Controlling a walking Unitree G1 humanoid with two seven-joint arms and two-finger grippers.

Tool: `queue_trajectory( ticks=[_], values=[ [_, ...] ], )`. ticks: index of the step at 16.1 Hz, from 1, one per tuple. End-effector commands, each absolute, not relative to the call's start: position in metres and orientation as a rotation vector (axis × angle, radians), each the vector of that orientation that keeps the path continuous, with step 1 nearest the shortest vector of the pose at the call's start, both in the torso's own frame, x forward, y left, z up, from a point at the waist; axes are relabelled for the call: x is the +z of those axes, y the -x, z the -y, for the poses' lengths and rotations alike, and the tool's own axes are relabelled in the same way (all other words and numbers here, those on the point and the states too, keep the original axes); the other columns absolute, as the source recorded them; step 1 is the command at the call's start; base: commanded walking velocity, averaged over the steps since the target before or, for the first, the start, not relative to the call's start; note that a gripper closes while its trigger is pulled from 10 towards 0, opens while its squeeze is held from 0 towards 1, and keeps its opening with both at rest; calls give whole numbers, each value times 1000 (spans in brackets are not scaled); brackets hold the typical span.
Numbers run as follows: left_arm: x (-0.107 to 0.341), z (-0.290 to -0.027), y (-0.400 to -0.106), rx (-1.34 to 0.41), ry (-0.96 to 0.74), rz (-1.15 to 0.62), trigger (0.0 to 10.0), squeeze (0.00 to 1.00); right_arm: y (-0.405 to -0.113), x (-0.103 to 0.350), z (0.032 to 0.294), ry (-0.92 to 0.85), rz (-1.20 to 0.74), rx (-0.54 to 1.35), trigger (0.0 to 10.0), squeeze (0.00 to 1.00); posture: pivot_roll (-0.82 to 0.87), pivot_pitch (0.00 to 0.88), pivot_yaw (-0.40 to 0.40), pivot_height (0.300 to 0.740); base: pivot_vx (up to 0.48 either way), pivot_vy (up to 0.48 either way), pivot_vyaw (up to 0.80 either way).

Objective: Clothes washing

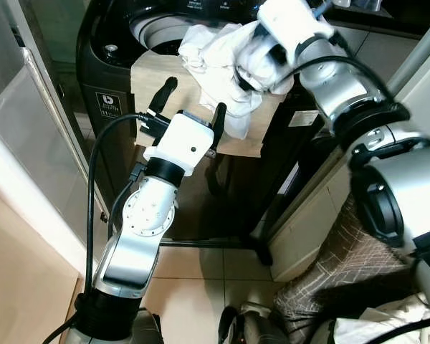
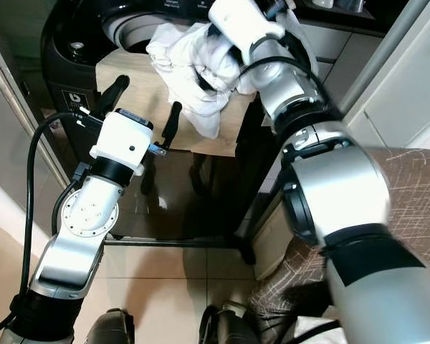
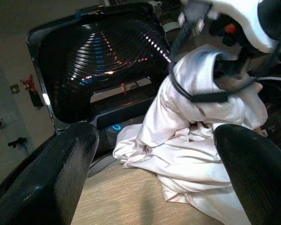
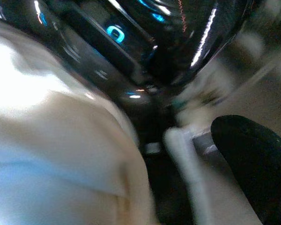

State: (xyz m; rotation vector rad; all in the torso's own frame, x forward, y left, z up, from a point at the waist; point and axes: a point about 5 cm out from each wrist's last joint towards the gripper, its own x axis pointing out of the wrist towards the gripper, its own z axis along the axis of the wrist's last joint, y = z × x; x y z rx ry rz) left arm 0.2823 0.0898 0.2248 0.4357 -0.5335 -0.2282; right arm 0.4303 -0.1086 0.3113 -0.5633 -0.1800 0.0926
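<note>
Pale beige floor tiles with thin dark grout lines [image 1: 201, 287] are showing underfoot. A light cream cabinet panel [image 1: 312, 229] is standing on the robot's right, and a tall pale glass-fronted panel in a silver frame [image 1: 29, 129] is standing on its left. Overhead light is glinting off dark glossy surfaces.

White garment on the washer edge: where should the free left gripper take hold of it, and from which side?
Probably the loose lower fold of the white garment, hanging over the tan board. The right gripper is buried in the upper bundle, so the hanging tail is the free part. The left gripper, open, already sits in front of it; come in from the front, low, pinching across the drooping edge.
</note>
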Motion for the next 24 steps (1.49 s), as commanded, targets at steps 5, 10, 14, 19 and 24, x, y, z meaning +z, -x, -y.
queue_trajectory(
  ticks=[5, 10, 14, 19, 24],
  values=[
    [226, -87, -282, -248, -423, 540, 10000, 0, -431, 298, 112, 95, 85, 165, 0, 0, 170, 26, -123, 740, 0, 0, 0],
    [226, -85, -282, -254, -422, 541, 10000, 0, -431, 293, 109, -175, 36, 210, 0, 0, 165, 24, -123, 740, 0, 0, 0],
    [223, -86, -283, -250, -399, 511, 10000, 0, -431, 291, 109, -150, 35, 208, 0, 0, 163, 23, -124, 740, 0, 0, 0],
    [215, -89, -284, -257, -399, 472, 10000, 0, -430, 288, 106, -93, 50, 213, 0, 0, 167, 20, -122, 740, 0, 0, 0],
    [216, -89, -285, -265, -408, 474, 10000, 0, -431, 281, 110, -15, 31, 165, 10000, 1000, 167, 13, -124, 740, 0, 0, 0]
  ],
)
